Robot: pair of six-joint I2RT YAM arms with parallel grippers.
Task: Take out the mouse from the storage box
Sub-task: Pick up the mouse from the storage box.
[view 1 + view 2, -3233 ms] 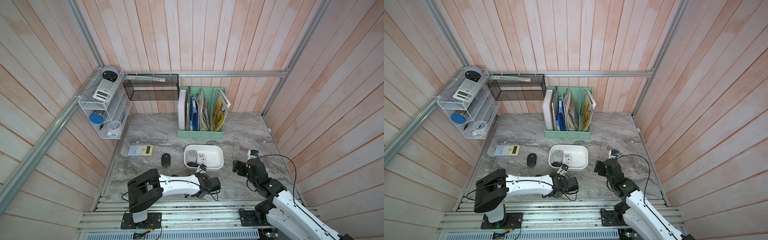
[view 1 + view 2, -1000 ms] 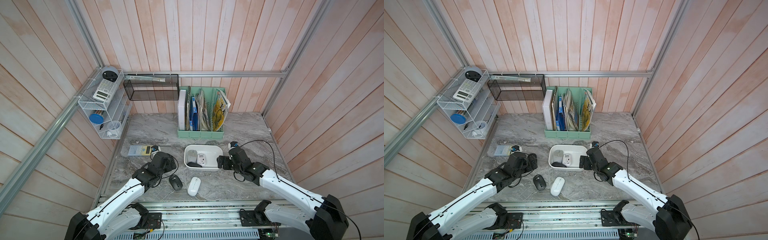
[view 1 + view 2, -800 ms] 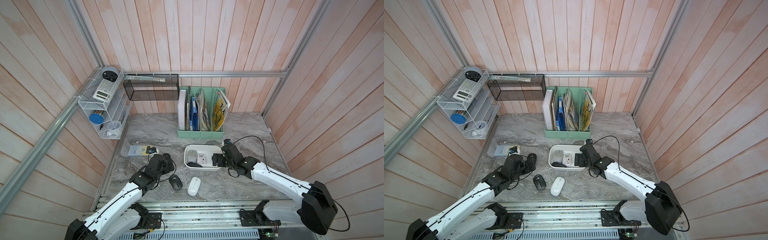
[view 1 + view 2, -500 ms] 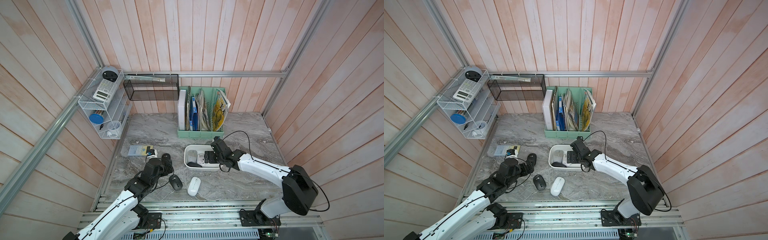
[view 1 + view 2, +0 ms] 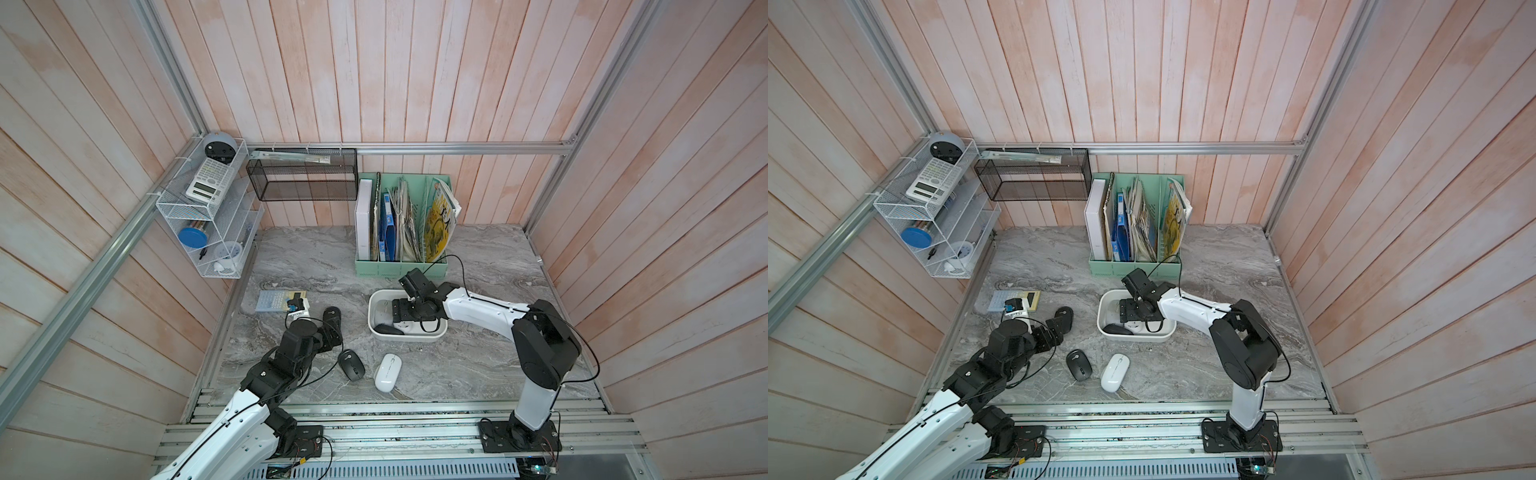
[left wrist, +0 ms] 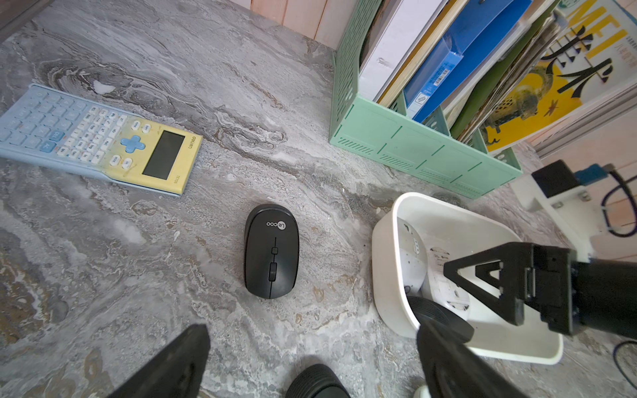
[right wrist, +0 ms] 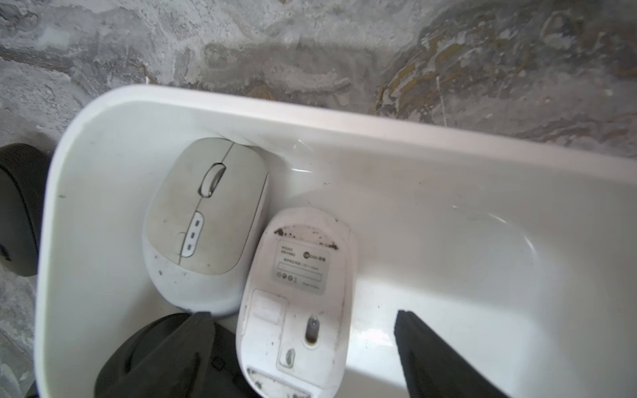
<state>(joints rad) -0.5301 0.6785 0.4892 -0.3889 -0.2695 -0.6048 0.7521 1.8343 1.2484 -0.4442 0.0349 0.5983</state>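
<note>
You are holding the right gripper down inside the storage box, and its jaws are standing apart — they are straddling the upturned white mouse, label side up, with a gap showing on each side, so nothing is being clamped. Just beyond one finger a beige mouse is lying wheel up, touching the white one along its flank, and a black mouse is sitting partly hidden behind that same finger. Your left gripper is hovering over the marble tabletop, jaws spread wide and gripping nothing. Straight ahead of its fingertips a Lecoo mouse is lying on the tabletop; farther ahead, off to one side, a calculator is lying flat, and the box is sitting off to the other side. Below the gap between its fingers a loose black mouse is showing — in both top views it is lying just beside a slim white mouse.
</note>
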